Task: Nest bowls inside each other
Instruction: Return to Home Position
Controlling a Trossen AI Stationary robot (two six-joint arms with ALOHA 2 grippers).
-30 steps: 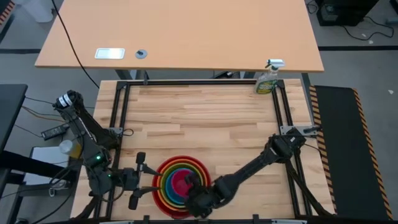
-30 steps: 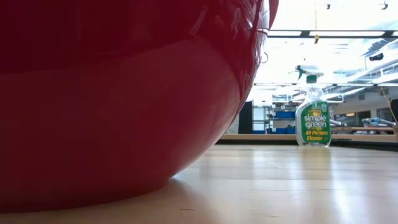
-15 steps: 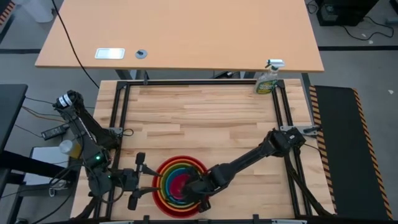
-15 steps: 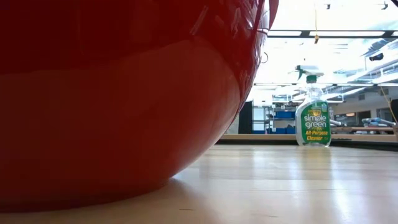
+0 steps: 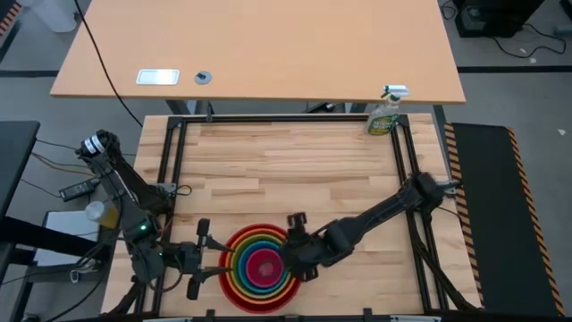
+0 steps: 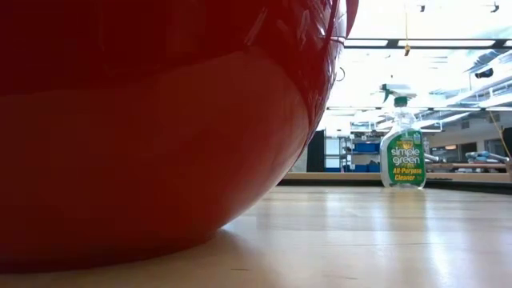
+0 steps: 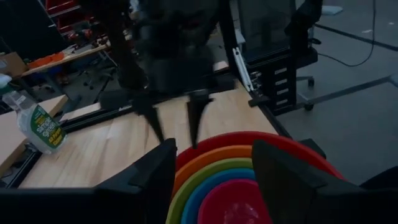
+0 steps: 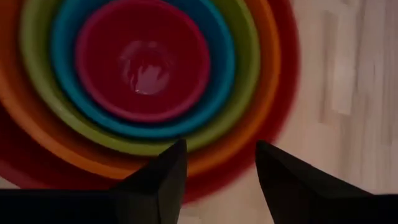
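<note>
The five bowls stand nested near the table's near edge: the magenta one (image 8: 146,62) sits inside the blue (image 8: 217,93), the green (image 8: 239,118), the orange (image 8: 267,112) and the red bowl (image 5: 231,284). The red bowl's wall (image 6: 152,136) fills the left part of the low view and rests on the wood. My right gripper (image 5: 290,246) hangs open above the stack's right rim, fingers (image 8: 165,177) pointing down. My left gripper (image 5: 207,259) stands open just left of the stack, its fingers (image 7: 155,177) on either side of the view of the rims.
A green spray bottle (image 5: 384,112) stands at the table's far right corner. Black frame rails (image 5: 170,170) run along the table's left, right and far sides. Bare wood (image 5: 295,170) lies beyond the bowls.
My right gripper has opened, risen and drawn back from over the stack's near right part toward the far right, tipping less steeply down. The nested bowls have stayed where they were.
</note>
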